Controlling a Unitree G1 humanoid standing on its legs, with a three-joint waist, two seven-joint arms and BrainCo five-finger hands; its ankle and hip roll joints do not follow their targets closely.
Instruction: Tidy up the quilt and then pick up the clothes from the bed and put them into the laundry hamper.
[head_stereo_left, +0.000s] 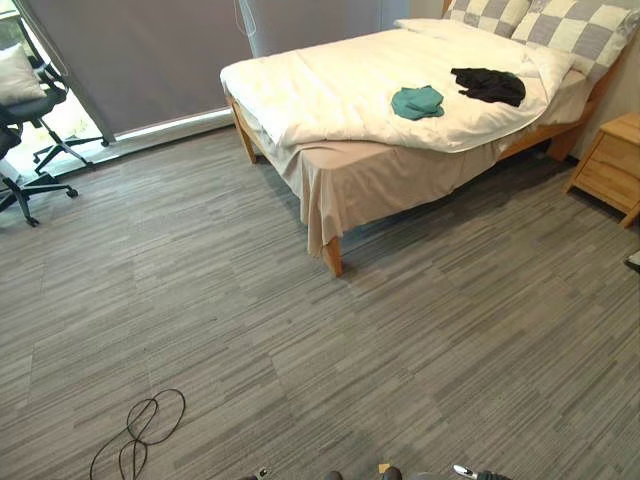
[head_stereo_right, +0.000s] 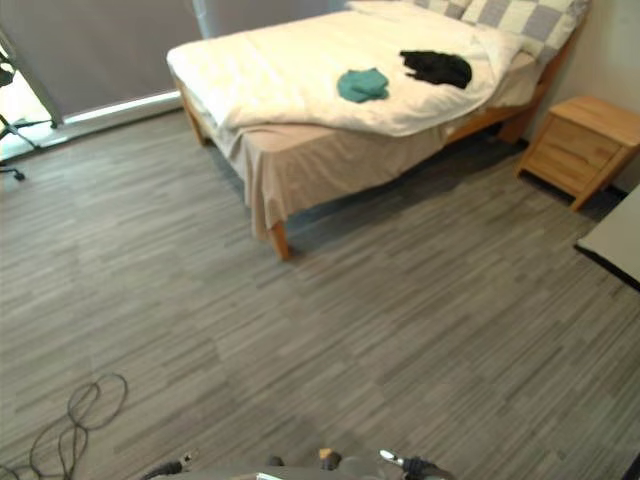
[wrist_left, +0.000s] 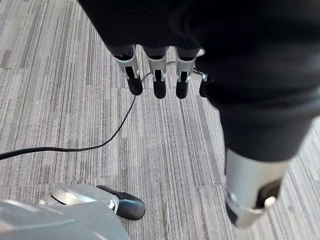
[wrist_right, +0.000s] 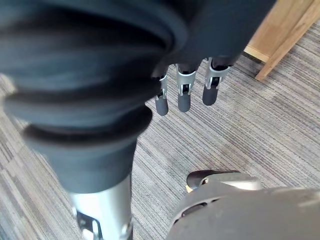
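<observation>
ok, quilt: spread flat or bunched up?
Mostly spread. The quilt covers the bed top, hanging over the near edge with mild wrinkles; a green garment and a black one lie on it.

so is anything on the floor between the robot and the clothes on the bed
Nothing visible blocks the way: bare floor runs up to the bed. The green garment and black garment lie apart on the quilt. Both hands, left hand and right hand, hang open over the floor.

Wooden nightstand (head_stereo_left: 612, 162) right of bed; office chair (head_stereo_left: 25, 120) far left.

Green (head_stereo_left: 417, 102) and black clothes (head_stereo_left: 489, 85) on quilt (head_stereo_left: 330, 85)
</observation>
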